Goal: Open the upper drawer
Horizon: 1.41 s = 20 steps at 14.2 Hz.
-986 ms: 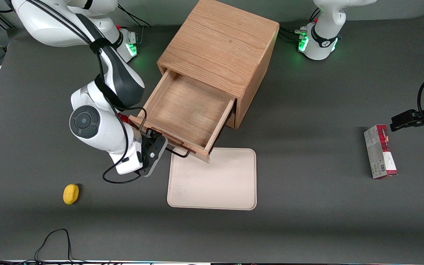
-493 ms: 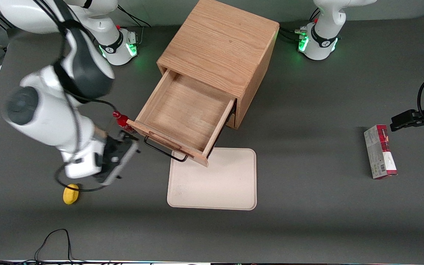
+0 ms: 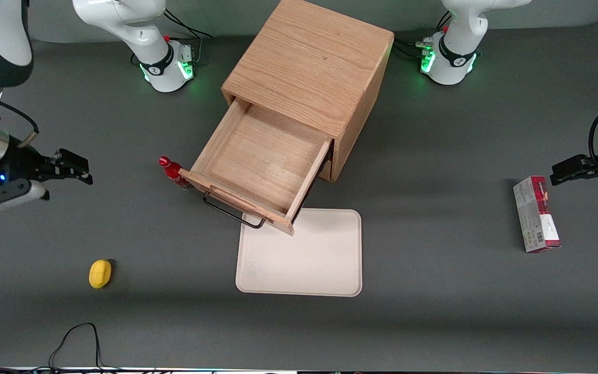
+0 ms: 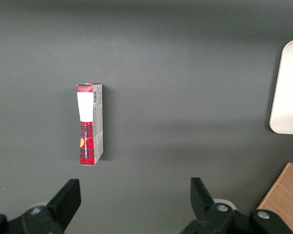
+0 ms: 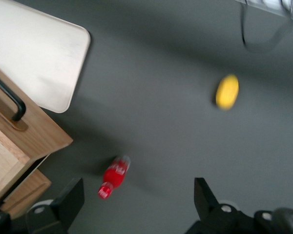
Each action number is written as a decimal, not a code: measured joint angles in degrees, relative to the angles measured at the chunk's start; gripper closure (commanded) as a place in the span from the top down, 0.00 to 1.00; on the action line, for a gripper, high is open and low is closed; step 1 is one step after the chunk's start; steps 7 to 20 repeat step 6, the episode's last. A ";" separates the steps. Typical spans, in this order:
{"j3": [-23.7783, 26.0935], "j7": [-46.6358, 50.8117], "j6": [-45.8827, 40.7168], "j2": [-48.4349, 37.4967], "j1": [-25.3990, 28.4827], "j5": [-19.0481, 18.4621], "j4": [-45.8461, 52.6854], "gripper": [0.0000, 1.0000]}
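1. The upper drawer [image 3: 260,163] stands pulled well out of the cabinet [image 3: 312,67], its empty floor showing and its black handle [image 3: 231,212] free – a second ago the gripper was at that handle, half a second ago already off it.
2. The gripper [image 3: 78,171] has now swung away toward the working arm's end of the table, well apart from the drawer, released and holding nothing; the right wrist view shows its two fingers [image 5: 71,197] spread wide over bare table.
3. I judge the task done – the drawer has kept its place through the retreat, and nothing is left but parking the arm.
4. Count, outward from the drawer: one cabinet, with the lower drawer [image 5: 27,187] shut beneath the open one.
5. One red bottle [image 3: 173,170] just beside the drawer front; one pale tray [image 3: 304,259] nearer the camera, its corner under the drawer front.
6. One yellow fruit [image 3: 100,273] toward the working arm's end and one red-and-grey box [image 3: 535,214] toward the parked arm's end.
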 measured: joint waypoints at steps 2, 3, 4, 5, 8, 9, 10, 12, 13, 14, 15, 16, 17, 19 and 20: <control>0.01 4.27 2.86 -7.43 0.19 -2.23 -9.32 1.00; 0.01 4.92 4.13 -10.91 0.25 -2.69 -13.16 1.00; 0.01 5.16 4.81 -13.76 0.25 -2.79 -15.84 1.00; 0.01 5.44 5.21 -15.47 0.25 -2.82 -17.21 1.00; 0.01 5.68 5.34 -16.16 0.25 -2.82 -17.60 1.00; 0.01 5.68 5.34 -16.16 0.25 -2.82 -17.60 1.00; 0.01 5.68 5.34 -16.16 0.25 -2.82 -17.60 1.00; 0.01 5.68 5.34 -16.16 0.25 -2.82 -17.60 1.00; 0.01 5.68 5.34 -16.16 0.25 -2.82 -17.60 1.00; 0.01 5.68 5.34 -16.16 0.25 -2.82 -17.60 1.00; 0.01 5.68 5.34 -16.16 0.25 -2.82 -17.60 1.00; 0.01 5.68 5.34 -16.16 0.25 -2.82 -17.60 1.00; 0.01 5.68 5.34 -16.16 0.25 -2.82 -17.60 1.00; 0.01 5.68 5.34 -16.16 0.25 -2.82 -17.60 1.00; 0.01 5.68 5.34 -16.16 0.25 -2.82 -17.60 1.00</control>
